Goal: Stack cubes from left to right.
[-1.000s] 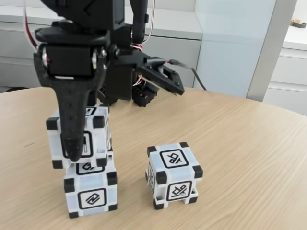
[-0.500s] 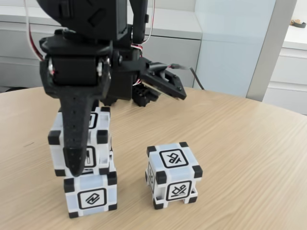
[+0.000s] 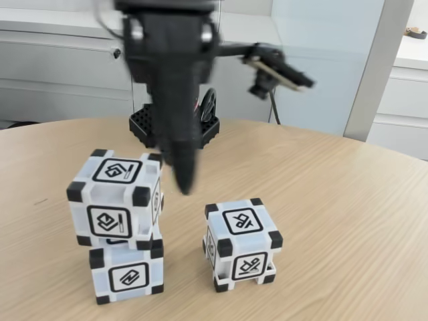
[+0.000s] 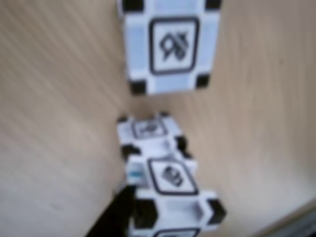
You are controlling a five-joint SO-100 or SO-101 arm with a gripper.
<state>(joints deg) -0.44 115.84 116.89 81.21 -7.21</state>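
Two cubes stand stacked at the left of the fixed view: the top cube [image 3: 115, 198] rests a little askew on the bottom cube [image 3: 127, 273]. A third cube [image 3: 241, 244] stands alone on the table to their right. My gripper [image 3: 182, 179] hangs blurred above the table, between the stack and the lone cube and slightly behind them, holding nothing. In the wrist view the stack [image 4: 169, 178] is near the bottom, the lone cube [image 4: 168, 45] is at the top, and one black finger [image 4: 112, 218] shows at the lower left beside the stack.
The round wooden table [image 3: 348, 221] has free room to the right and behind the cubes. The arm's black base [image 3: 144, 126] sits at the back. White cabinets [image 3: 60, 60] stand beyond the table edge.
My gripper has let go of the top cube, risen and swung right, away from the stack. The top cube stays on the bottom one. The lone cube has not moved.
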